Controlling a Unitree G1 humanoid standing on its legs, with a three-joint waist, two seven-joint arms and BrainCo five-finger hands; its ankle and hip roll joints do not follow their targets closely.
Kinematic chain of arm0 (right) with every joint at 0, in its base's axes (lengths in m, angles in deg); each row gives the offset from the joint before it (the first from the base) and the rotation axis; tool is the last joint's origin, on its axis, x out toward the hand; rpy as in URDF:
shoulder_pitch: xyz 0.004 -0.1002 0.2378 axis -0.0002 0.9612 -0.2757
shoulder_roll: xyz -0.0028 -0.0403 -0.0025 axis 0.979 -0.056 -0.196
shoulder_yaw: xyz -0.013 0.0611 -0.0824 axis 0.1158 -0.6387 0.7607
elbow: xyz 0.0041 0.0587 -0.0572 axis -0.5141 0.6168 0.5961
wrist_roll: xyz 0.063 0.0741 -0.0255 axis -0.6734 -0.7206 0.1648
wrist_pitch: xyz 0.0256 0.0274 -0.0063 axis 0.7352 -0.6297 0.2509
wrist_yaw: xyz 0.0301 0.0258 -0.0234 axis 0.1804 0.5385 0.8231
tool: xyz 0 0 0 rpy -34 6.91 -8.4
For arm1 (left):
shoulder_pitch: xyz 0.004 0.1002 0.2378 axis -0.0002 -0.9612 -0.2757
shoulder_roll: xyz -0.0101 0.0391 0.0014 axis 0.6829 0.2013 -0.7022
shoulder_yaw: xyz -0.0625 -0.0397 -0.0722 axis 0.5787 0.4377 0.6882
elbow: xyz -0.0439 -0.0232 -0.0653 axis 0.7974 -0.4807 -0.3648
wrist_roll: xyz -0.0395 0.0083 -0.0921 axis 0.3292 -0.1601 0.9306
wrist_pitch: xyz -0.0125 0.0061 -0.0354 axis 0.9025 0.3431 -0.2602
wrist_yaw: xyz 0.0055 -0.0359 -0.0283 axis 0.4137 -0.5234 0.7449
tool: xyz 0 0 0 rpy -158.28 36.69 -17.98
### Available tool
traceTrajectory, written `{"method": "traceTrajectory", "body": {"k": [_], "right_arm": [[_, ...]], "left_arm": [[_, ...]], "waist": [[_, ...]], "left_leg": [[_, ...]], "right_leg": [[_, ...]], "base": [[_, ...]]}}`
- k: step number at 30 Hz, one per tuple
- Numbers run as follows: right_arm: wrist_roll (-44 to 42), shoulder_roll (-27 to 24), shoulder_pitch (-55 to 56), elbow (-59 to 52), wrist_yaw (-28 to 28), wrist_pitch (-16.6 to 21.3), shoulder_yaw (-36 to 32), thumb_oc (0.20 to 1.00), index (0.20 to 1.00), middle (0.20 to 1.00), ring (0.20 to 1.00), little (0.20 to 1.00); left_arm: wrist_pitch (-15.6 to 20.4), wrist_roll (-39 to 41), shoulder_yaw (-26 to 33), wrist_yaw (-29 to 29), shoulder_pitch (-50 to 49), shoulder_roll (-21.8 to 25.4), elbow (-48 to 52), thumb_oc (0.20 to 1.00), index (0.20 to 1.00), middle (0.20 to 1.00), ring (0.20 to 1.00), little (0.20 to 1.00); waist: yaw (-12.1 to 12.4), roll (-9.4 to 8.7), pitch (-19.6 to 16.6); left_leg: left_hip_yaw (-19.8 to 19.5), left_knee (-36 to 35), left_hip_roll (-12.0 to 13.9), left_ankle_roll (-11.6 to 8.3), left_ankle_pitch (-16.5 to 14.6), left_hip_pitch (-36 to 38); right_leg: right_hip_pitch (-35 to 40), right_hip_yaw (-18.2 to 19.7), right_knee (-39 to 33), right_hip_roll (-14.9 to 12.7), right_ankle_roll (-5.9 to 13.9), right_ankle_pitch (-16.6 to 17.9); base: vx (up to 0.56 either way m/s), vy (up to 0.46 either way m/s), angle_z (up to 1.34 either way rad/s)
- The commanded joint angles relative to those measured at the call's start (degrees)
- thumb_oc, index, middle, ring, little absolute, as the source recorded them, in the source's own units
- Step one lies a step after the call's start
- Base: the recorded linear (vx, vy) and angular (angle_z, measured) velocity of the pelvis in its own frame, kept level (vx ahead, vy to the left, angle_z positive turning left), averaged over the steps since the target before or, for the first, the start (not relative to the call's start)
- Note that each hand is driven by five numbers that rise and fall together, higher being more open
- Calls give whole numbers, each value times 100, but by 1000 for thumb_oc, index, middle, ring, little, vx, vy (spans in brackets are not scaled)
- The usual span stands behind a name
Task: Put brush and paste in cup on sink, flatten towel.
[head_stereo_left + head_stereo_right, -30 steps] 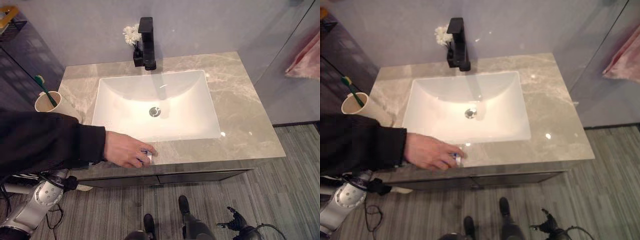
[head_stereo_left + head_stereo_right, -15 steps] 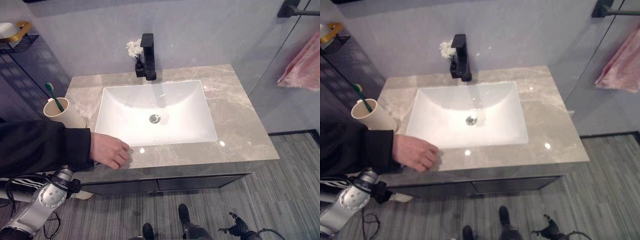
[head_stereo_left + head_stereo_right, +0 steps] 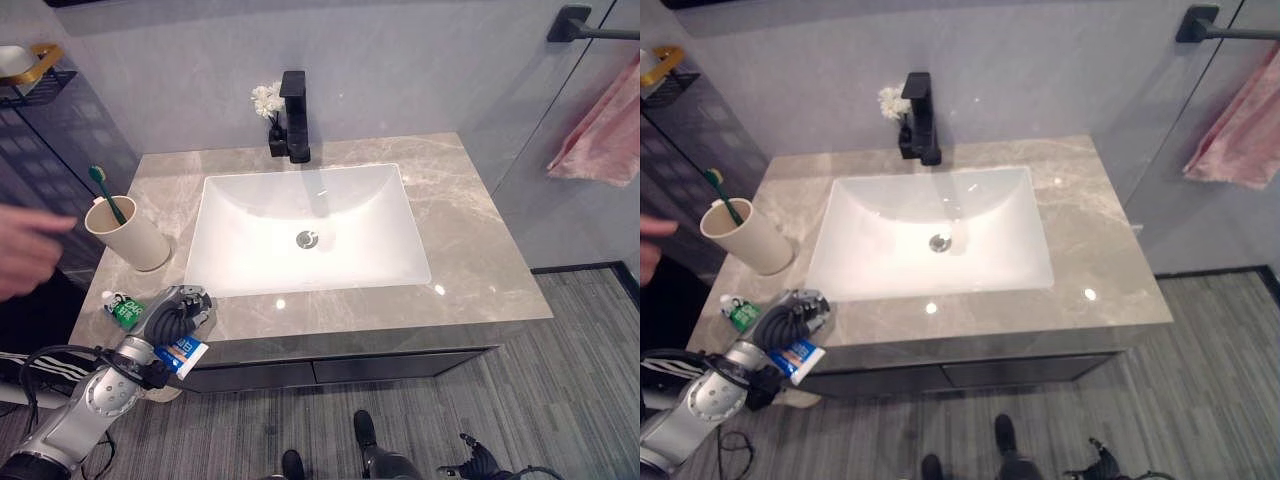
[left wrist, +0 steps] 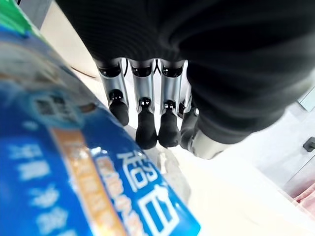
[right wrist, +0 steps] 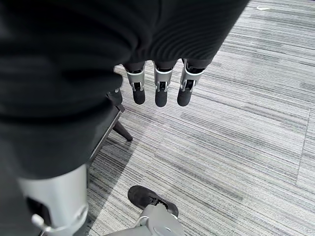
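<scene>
Left eye view: left hand (image 3: pixel 172 316) closed, paste (image 3: pixel 183 352) under its wrist.

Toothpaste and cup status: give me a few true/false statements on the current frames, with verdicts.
1. The left hand has its fingers closed, with the toothpaste tube outside them. True.
2. The toothbrush lies in the sink basin. False: it stands in the cup on the counter's left side.
3. The pink towel hangs at the right, off the counter. True.
4. The right hand grips the faucet. False: it hangs over the floor, fingers relaxed, holding nothing.
5. The cup lies tipped over. False: it stands upright.
</scene>
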Motion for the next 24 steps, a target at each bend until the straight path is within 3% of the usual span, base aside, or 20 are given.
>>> {"method": "traceTrajectory", "body": {"k": [1,19,21,22,24], "right_arm": [[-76,-18,-135,102,-221,49,94,1000,1000,1000,1000,1000],[-232,129,-156,493,-311,-9,35,1000,1000,1000,1000,1000],[-255,162,-170,574,-316,-33,16,1000,1000,1000,1000,1000],[-271,184,-176,601,-315,-38,-5,1000,1000,1000,1000,1000],[-304,214,-194,662,-311,-57,-20,1000,1000,1000,1000,1000]], "left_arm": [[190,-161,-27,-49,443,-48,-33,200,200,200,200,200],[76,-430,-525,-107,949,-374,-203,200,200,200,200,200],[53,-392,-532,-100,938,-453,-251,655,655,655,655,655],[46,-385,-504,-102,911,-481,-236,1000,1000,1000,1000,1000],[24,-336,-487,-89,898,-550,-249,1000,1000,1000,1000,1000]], "waist": [[-173,-48,-22],[-251,-32,-111],[-243,-32,-131],[-236,-29,-138],[-226,-22,-150]], "left_leg": [[-132,470,99,-125,-207,-332],[-22,369,162,-169,-165,-219],[-24,344,181,-180,-153,-172],[-27,335,180,-182,-148,-158],[-49,315,185,-191,-131,-132]], "right_leg": [[257,95,70,-431,610,-261],[255,178,36,-364,612,-245],[286,179,36,-358,611,-255],[298,172,36,-358,608,-260],[321,156,36,-352,597,-275]], "base": [[0,0,0],[9,-11,-4],[16,-32,-1],[0,0,0],[0,0,0]]}}
